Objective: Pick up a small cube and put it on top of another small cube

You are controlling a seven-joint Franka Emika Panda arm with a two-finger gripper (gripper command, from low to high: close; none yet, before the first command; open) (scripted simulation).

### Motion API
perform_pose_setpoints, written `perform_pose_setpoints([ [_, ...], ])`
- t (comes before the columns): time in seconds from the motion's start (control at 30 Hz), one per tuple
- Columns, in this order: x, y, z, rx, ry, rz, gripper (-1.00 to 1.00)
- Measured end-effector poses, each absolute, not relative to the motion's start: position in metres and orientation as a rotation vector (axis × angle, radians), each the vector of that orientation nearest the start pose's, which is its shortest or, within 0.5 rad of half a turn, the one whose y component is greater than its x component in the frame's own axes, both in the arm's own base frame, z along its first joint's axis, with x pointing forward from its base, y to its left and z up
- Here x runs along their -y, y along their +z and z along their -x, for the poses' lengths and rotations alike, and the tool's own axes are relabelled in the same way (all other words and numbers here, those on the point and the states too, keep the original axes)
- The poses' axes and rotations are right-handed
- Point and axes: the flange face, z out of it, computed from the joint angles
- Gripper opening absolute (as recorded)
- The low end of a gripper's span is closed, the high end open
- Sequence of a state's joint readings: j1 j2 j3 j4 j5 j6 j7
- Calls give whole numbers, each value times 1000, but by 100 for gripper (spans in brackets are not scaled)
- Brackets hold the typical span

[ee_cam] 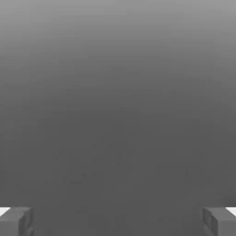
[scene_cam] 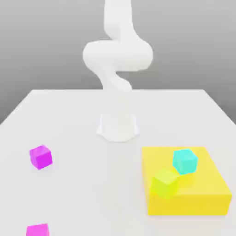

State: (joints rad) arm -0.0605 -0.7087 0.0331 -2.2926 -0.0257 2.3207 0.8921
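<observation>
While the claw (ee_cam: 118, 222) gapes wide and empty, the lime cube (scene_cam: 165, 183) sits at the exterior view's lower right.

The robot has 1 arm, and it is white and smooth. In the exterior view, the arm (scene_cam: 117, 55) stands up from its round foot (scene_cam: 118, 128). The low part goes straight up, and then the arm bends to the exterior view's left. A fat, round part lies sideways across the middle, with 1 round end on each side. Above that, the arm goes up past the top edge of the view. In the hand view, the gripper (ee_cam: 118, 222) has 2 gray fingers (ee_cam: 16, 221). They are wide open, well apart, with nothing held between them.
</observation>
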Motion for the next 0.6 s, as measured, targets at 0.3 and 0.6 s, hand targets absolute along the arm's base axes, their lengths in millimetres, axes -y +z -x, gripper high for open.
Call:
perform_pose_setpoints([
  [0.3, 54, 562, -478, -1747, -761, 2340, 0],
  [0.6, 122, 418, -528, -2237, -499, 2094, 0],
])
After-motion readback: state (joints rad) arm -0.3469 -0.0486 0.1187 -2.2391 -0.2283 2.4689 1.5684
